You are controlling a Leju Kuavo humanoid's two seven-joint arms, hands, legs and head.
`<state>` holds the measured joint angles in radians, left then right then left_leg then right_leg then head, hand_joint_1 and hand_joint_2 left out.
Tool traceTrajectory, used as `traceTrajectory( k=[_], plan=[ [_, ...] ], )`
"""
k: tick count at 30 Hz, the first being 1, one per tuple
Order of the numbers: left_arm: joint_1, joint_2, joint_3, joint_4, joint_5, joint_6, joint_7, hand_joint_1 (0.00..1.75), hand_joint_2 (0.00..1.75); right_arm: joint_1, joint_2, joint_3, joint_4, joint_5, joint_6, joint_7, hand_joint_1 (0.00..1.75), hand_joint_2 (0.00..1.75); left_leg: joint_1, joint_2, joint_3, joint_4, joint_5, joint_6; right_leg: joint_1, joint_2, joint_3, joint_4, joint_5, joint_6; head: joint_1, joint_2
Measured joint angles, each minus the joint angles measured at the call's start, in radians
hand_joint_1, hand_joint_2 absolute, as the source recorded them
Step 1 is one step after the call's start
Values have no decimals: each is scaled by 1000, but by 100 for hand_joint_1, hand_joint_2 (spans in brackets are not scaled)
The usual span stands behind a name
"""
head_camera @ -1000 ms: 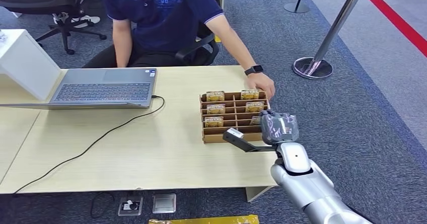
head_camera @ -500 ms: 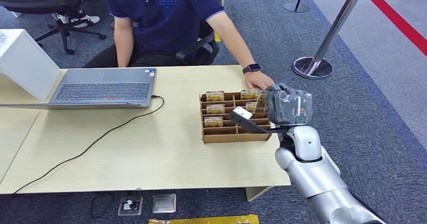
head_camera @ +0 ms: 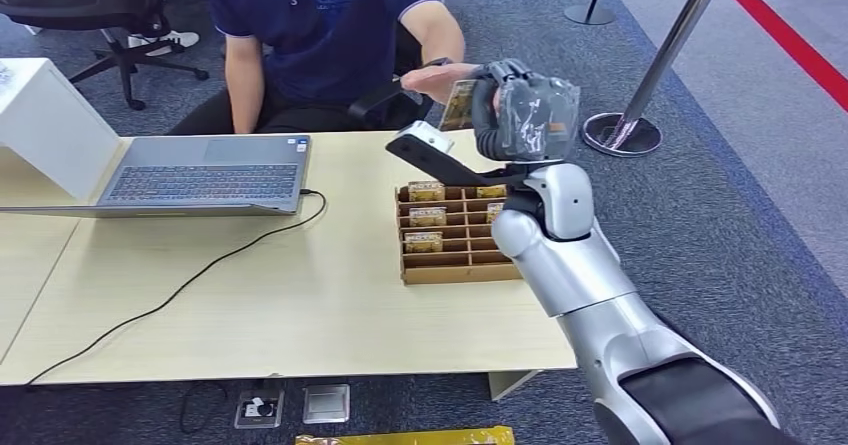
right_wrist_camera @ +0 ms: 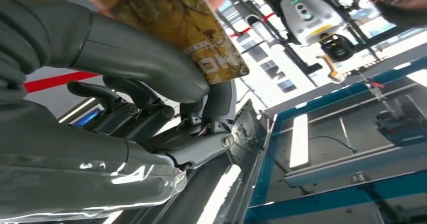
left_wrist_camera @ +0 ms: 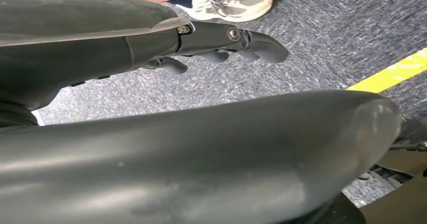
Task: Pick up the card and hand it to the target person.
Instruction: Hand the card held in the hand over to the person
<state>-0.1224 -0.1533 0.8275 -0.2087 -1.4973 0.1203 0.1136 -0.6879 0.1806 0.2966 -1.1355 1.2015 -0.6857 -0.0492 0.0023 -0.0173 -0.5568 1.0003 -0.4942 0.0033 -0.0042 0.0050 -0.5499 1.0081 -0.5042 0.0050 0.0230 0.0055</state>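
One card is up in the air, well above the desk, pinched in the robot's right hand and held out toward the seated person, whose own hand lies open just behind it and may be touching its far edge; the head view cannot settle that. The right wrist view shows the grip plainly: the thick thumb presses across one face of the card while darker fingers back it from the other side, so the hold sits on the lower part and the upper part stands free. It looks thin, flat and stiff, very light, with a glossy printed face that could slip under a loose pinch; the free end nearest the person is the sensible place for them to take it, edge to edge, away from the robot's thumb. Seen from the head, the card stands nearly upright, its long axis running up and down with a slight lean, its broad face turned sideways toward the laptop side. Below it, the wooden sorting tray on the desk holds several more such cards in its back and middle compartments. The left hand hangs over carpet, its fingers loosely extended and holding nothing
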Motion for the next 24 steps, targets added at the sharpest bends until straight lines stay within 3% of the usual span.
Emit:
traceTrajectory(
  k=[10, 19, 23, 24],
  plan=[
    [0, 0, -8, 0, -11, 3, 8, 0, 0, -87, 97, -14, 108, 37, -2, -29, 175, 175, 0, 0, 0, 0, 0, 0, 0, 0, 0, 0, 0, 0, 0, 0],
    [2, 0, -8, 4, -11, 10, 8, 0, 0, -106, 143, -41, 166, 84, -2, -32, 175, 175, 0, 0, 0, 0, 0, 0, 0, 0, 0, 0, 0, 0, 0, 0],
    [2, -1, -8, 5, -11, 10, 8, 0, 0, -110, 149, -55, 183, 86, -2, -37, 1, 175, 0, 0, 0, 0, 0, 0, 0, 0, -1, 0, 0, 0, 0, 0],
    [2, -1, -8, 5, -11, 10, 8, 0, 0, -111, 151, -58, 187, 86, -2, -40, 0, 175, 0, 0, 0, 0, 0, 0, 0, 0, -1, 0, 0, 0, 0, 0]
  ],
)
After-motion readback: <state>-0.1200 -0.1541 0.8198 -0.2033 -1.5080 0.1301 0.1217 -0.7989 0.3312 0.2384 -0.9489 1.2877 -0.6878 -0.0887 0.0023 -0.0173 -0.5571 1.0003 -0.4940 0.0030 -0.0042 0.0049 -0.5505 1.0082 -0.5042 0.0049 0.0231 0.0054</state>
